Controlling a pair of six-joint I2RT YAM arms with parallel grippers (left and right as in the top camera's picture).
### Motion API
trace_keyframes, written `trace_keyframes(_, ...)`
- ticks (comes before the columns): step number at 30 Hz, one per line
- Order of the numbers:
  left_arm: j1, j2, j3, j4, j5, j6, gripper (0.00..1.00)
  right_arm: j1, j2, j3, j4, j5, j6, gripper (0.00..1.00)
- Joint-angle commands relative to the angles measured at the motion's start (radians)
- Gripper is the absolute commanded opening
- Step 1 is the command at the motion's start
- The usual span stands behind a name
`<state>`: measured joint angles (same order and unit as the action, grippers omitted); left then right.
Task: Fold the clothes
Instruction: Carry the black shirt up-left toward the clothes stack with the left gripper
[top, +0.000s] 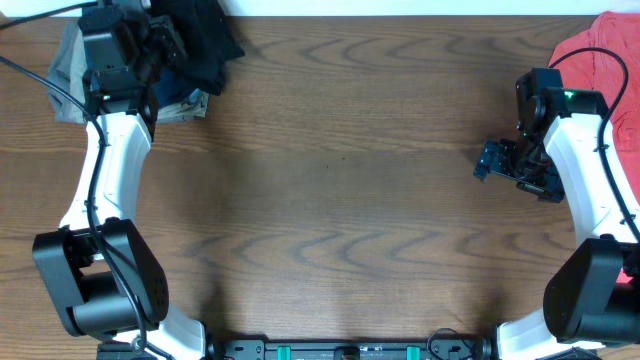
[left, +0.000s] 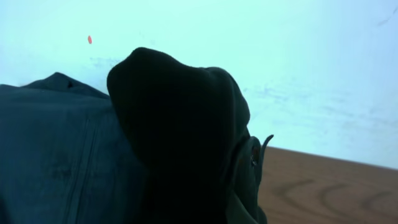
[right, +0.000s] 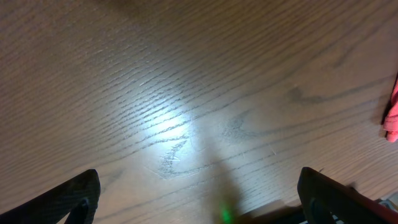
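**Item:** shirt (top: 205, 40), black. A bunched heap on the right edge of the pile (top: 68, 70) of folded garments. In the left wrist view it rises as a dark lump touching the pile's navy top layer.

**Left claw** (top: 165, 42): directly over the pile, at the shirt. Its fingers are buried in black cloth in both views. Whether it is clenched on the shirt or released cannot be told.

**Right claw** (top: 497, 160): well apart from the pile, across the table (top: 340, 200). Released, with its fingers (right: 71, 199) spread wide over bare wood and nothing between them.

**Other:** red shirt (top: 600, 55), in the corner opposite the pile, cut by the frame edge.

**Progress:** judged near the end. The shirt is being laid on the pile. Likely left to do: lay it down on the pile and let go.

**Obscured:**
- The shirt's collar, sleeves and marks cannot be seen in the heap.
- The pile's far side is under the left arm.
- The left wrist view is dim and soft.
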<state>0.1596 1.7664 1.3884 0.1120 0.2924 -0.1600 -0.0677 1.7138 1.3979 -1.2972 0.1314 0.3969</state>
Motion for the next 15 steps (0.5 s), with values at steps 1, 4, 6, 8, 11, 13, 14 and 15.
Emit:
trace_keyframes(1,0.006,-0.010,0.035,0.056,0.009,-0.076,0.06,0.009,0.005,0.013,0.000,0.011,-0.009,0.99)
trace_keyframes(4,0.006,-0.010,0.035,0.095,0.009,-0.150,0.06,0.009,0.005,0.013,0.000,0.011,-0.009,0.99)
trace_keyframes(6,0.005,-0.010,0.035,0.106,0.009,-0.175,0.06,0.009,0.005,0.013,0.000,0.011,-0.009,0.99)
trace_keyframes(8,0.005,-0.010,0.035,0.112,0.009,-0.183,0.06,0.009,0.005,0.013,0.000,0.010,-0.009,0.99)
trace_keyframes(11,0.006,-0.008,0.035,0.115,-0.018,-0.183,0.06,0.009,0.005,0.013,0.000,0.010,-0.009,0.99)
trace_keyframes(13,0.006,-0.004,0.035,0.114,-0.073,-0.182,0.06,0.009,0.005,0.013,0.000,0.010,-0.009,0.99)
trace_keyframes(14,0.006,0.000,0.035,0.114,-0.094,-0.182,0.06,0.009,0.005,0.013,0.000,0.010,-0.009,0.99)
trace_keyframes(15,0.006,0.006,0.035,0.115,-0.112,-0.182,0.06,0.009,0.005,0.013,0.000,0.011,-0.009,0.99)
